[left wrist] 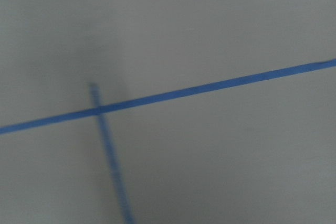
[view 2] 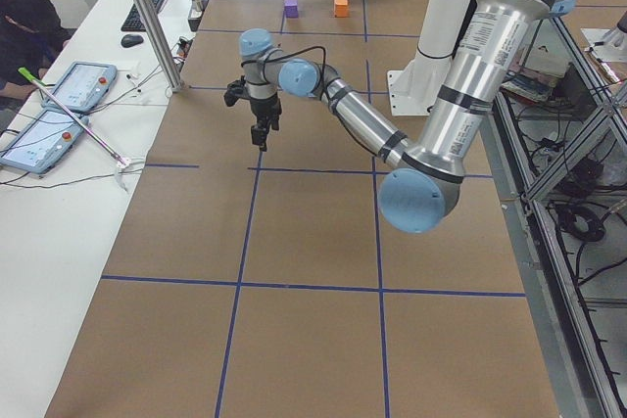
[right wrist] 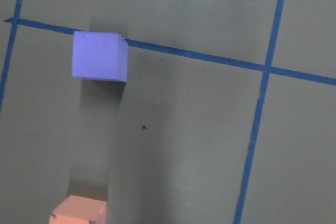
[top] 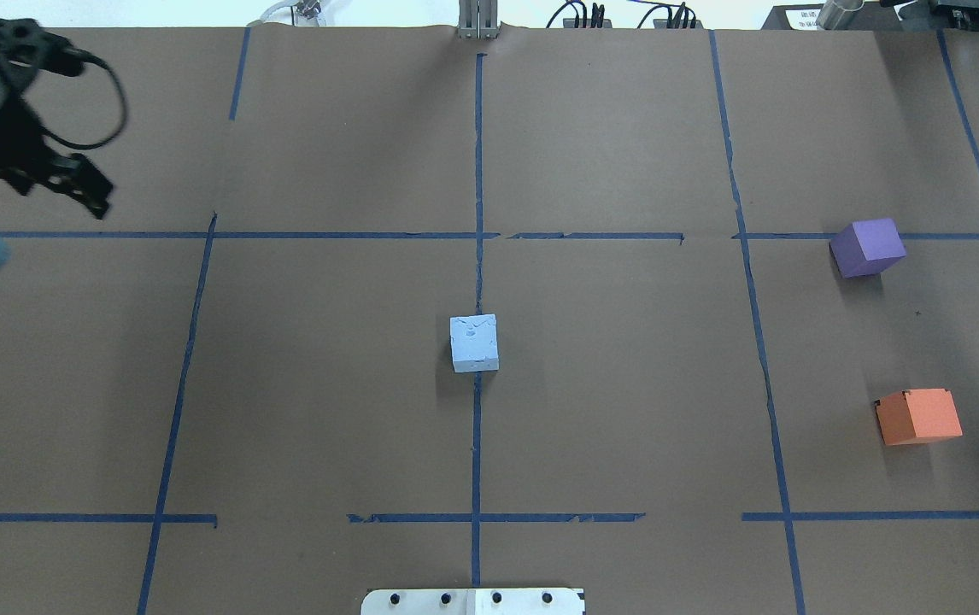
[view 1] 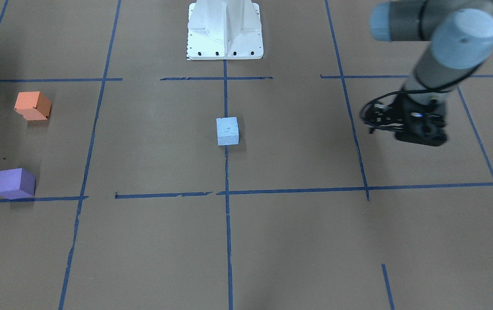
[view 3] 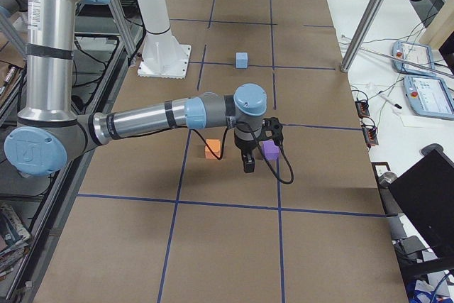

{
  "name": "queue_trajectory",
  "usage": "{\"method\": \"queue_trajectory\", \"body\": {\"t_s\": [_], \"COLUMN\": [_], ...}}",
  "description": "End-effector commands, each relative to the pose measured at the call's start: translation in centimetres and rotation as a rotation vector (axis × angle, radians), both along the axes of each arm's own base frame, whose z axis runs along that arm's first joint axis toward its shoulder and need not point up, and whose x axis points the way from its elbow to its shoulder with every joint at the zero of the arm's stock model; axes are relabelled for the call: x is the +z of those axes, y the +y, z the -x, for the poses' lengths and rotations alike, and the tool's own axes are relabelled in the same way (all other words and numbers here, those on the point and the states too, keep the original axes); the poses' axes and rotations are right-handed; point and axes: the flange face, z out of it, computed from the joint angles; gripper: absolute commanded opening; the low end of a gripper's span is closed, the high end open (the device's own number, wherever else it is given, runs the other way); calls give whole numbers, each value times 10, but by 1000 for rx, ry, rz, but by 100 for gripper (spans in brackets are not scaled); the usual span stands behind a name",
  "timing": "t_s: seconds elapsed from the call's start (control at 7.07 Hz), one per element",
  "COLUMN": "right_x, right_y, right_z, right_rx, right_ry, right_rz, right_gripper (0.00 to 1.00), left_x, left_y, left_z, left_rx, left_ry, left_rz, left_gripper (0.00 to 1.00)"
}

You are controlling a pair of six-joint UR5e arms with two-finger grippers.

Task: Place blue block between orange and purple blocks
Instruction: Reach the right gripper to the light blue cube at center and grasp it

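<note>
The blue block (view 1: 227, 131) (top: 474, 342) sits alone at the table's middle on a tape line. The orange block (view 1: 32, 105) (top: 918, 416) and the purple block (view 1: 15, 183) (top: 867, 247) stand apart on the robot's right side, with a gap between them. My left gripper (top: 95, 198) (view 1: 423, 137) hovers over the far left of the table, is open and holds nothing. My right gripper (view 3: 248, 164) shows only in the exterior right view, above the orange and purple blocks; I cannot tell whether it is open. The right wrist view shows the purple block (right wrist: 100, 56) and the orange block's top (right wrist: 79, 211).
The white robot base (view 1: 225, 38) stands at the table's near middle edge. Blue tape lines divide the brown paper into squares. A side desk with tablets (view 2: 59, 105) and a metal post (view 2: 147, 17) lie beyond the table's far edge.
</note>
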Motion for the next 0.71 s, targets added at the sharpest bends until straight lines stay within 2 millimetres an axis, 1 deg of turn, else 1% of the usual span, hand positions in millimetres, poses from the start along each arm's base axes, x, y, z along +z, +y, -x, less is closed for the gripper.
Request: {"method": "queue_trajectory", "body": {"t_s": [0.0,0.14,0.28,0.42,0.57], "right_x": [-82,-124,-169,-218,-250], "right_y": [-27,-36,-39,-31,-11], "right_z": [84,133,196,268,327], "right_rx": [28,40,47,78,63], "right_ry": [-45,-66,-62,-50,-53], "right_rz": [36,66,75,79,84], "right_gripper": [100,100,100,100,100], "left_x": [119,163,204,232,236], "left_y": [28,55,91,119,122], "left_z": [157,202,220,229,228], "left_rx": [30,-7,-12,-31,-33], "left_ry": [-6,-15,-17,-14,-8], "left_rz": [-2,47,64,30,26], "left_gripper": [100,100,100,100,100]}}
